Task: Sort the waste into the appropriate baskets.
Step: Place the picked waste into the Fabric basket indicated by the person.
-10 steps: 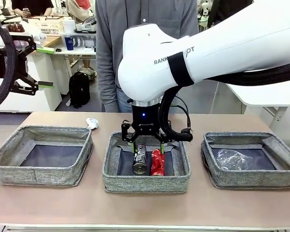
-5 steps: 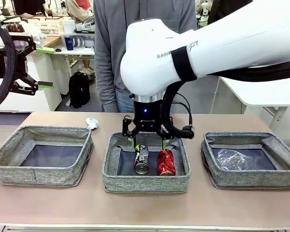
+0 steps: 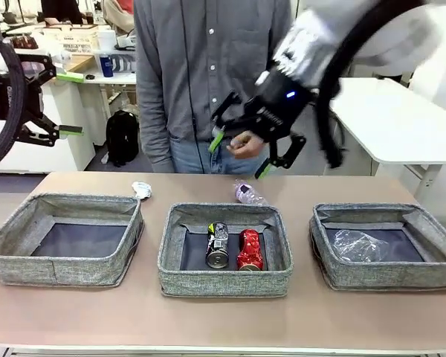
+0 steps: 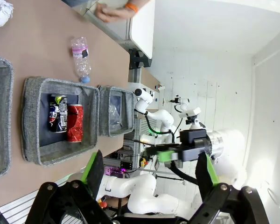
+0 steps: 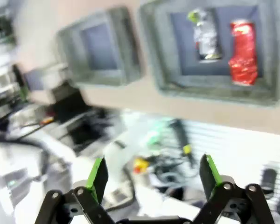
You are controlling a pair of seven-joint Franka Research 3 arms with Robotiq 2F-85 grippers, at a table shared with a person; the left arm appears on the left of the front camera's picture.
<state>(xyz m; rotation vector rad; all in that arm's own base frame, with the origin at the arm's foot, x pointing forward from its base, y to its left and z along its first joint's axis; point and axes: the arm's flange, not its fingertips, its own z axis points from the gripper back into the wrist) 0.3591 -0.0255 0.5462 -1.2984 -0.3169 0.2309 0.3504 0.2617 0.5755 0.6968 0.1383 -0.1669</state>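
In the front view, the middle basket (image 3: 223,282) holds the dark printed can (image 3: 217,245) and the red can (image 3: 250,250) side by side. A crushed clear bottle (image 3: 360,245) lies in the right basket (image 3: 386,279). The left basket (image 3: 59,269) is bare. A pink-labelled bottle (image 3: 247,193) and a white paper wad (image 3: 141,190) rest on the table behind the baskets. My right gripper (image 3: 240,155) hangs open and blurred, high above the middle basket. My left gripper (image 3: 73,103) stays open at the far left, well above the table. The right wrist view looks down on both cans (image 5: 242,51).
A person stands at the far side with a hand (image 3: 245,145) just behind my right gripper. In the left wrist view, the pink-labelled bottle (image 4: 80,56) and the paper wad (image 4: 1,11) lie on open tabletop beyond the middle basket (image 4: 60,151).
The red can has settled in the middle basket beside the dark can. My right gripper has risen out of that basket and swung up and to the right. The left arm has not moved.
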